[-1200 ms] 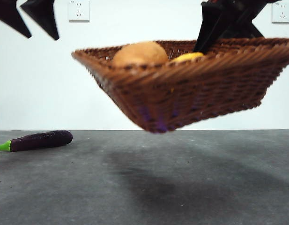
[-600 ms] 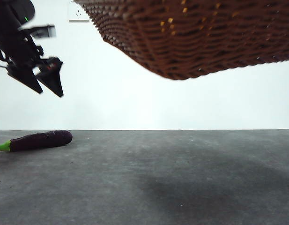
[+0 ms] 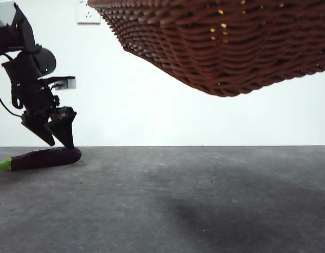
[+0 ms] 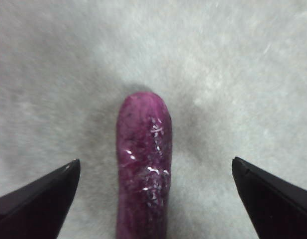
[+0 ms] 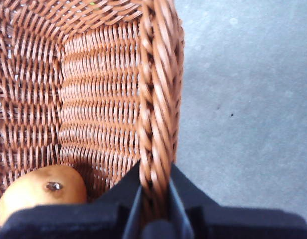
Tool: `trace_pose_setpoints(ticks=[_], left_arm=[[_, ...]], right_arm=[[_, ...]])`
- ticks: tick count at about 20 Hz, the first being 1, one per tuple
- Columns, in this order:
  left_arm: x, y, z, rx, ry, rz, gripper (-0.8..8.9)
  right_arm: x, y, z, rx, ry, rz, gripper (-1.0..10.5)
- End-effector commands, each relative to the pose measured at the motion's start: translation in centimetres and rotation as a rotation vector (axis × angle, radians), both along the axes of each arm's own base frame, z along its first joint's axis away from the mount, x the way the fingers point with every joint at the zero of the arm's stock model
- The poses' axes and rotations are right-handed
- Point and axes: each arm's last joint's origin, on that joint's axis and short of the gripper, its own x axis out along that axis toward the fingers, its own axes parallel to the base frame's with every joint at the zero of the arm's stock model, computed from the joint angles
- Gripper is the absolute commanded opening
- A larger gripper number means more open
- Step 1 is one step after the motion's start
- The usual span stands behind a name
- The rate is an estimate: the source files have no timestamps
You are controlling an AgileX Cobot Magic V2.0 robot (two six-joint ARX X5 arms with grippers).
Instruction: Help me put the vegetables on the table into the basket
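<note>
Descending fast — the left pincer has dropped from mid-air to the eggplant on the desk, jaws wide astride it, nothing gripped. Right pincer stays clamped on the basket rim, now raised higher — potato inside. Grasp looks next.

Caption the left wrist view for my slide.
Open left gripper poised around the purple eggplant lying on the grey table.
</note>
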Motion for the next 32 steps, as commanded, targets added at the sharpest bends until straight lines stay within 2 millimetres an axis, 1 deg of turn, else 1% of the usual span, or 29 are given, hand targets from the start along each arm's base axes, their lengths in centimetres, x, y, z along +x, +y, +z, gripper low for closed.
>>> trace_pose_setpoints(ticks=[1,3,4,5,6,9,10,11,12,15,19,21,23,25,27,29,32], left_arm=[[0.4,0.2,-1.7,0.011,0.037,-0.008,5.34],[0.4,0.2,-2.2,0.011,0.049,-0.008,5.29],[0.5,0.3,-2.4,0.011,0.048,-0.006,5.02],[0.6,0.4,-2.6,0.01,0.048,-0.002,4.26],[0.6,0.4,-2.8,0.007,0.055,0.006,3.82],[0.7,0.5,-3.9,0.002,0.091,0.023,3.69],[0.8,0.5,-4.2,0.0,0.1,0.027,3.15],[0.7,0.5,-4.4,0.0,0.109,0.029,2.29],[0.8,0.5,-4.6,-0.002,0.113,0.034,1.63],[0.9,0.5,-4.5,-0.011,0.11,0.054,-0.12],[0.8,0.6,-4.5,-0.03,0.127,0.1,-0.07],[0.4,0.6,-3.7,-0.037,0.139,0.098,-0.06],[0.0,0.6,-1.9,-0.039,0.112,0.099,-0.06],[-0.8,0.7,1.0,-0.076,0.06,0.085,-0.06],[-2.2,0.6,4.6,-0.129,0.007,0.054,-0.06],[-4.1,0.4,8.1,-0.161,-0.035,0.015,-0.05],[-8.0,-0.4,13.1,-0.225,-0.066,-0.043,-0.05]], right_arm=[[-0.1,0.0,0.2,0.013,-0.014,0.007,-0.1],[-0.1,0.0,0.2,0.011,-0.014,0.006,-0.1],[-0.1,0.0,0.2,0.01,-0.014,0.005,-0.1],[-0.1,0.0,0.2,0.008,-0.015,0.002,-0.1],[-0.1,0.0,0.2,0.008,-0.015,0.003,-0.1],[-0.1,0.0,0.2,0.007,-0.014,0.003,-0.1],[-0.1,0.0,0.2,0.007,-0.015,0.003,-0.1],[-0.1,0.0,0.2,0.007,-0.015,0.003,-0.1],[0.0,0.0,0.2,0.007,-0.017,0.003,-0.1],[0.0,0.0,0.2,0.005,-0.021,0.001,-0.1],[0.0,0.0,0.2,0.004,-0.02,0.0,-0.1],[0.0,0.0,0.2,0.002,-0.02,-0.002,-0.1],[0.0,0.0,0.2,0.003,-0.018,-0.003,-0.1],[0.1,0.0,0.1,-0.004,-0.019,-0.011,-0.1],[0.2,0.0,-0.1,-0.02,-0.012,-0.021,-0.1],[0.6,0.2,-0.5,-0.025,0.011,-0.021,-0.1],[1.8,0.8,-1.4,-0.039,0.041,-0.021,-0.1]])
